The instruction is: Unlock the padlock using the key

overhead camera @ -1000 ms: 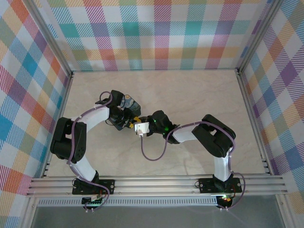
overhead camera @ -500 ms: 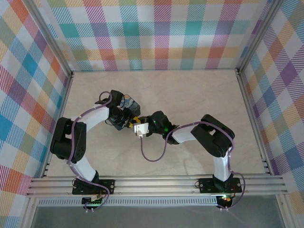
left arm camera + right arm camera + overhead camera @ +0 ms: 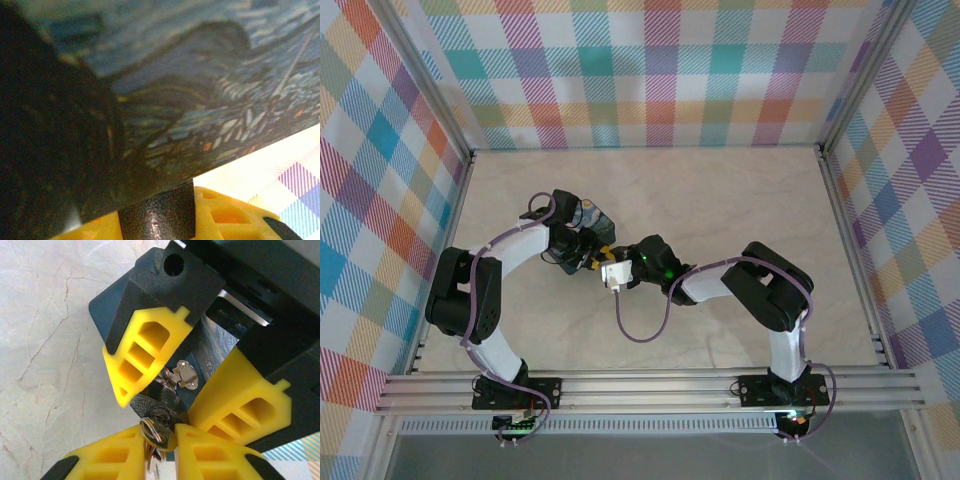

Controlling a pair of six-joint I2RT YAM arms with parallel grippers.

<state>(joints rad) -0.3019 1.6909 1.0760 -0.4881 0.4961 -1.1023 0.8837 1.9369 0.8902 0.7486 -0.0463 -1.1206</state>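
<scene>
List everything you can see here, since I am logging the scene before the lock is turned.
blue tin: one, blue painted, left of the table's centre
clasp: one, silver, on the tin
padlock: one, dark, just below the clasp
key: one, silver, on a ring, at the padlock's near end
table: one, beige marble
walls: three, plaid, around the table
left gripper: one, yellow jaws, closed on the padlock
right gripper: one, yellow jaws, closed on the key
</scene>
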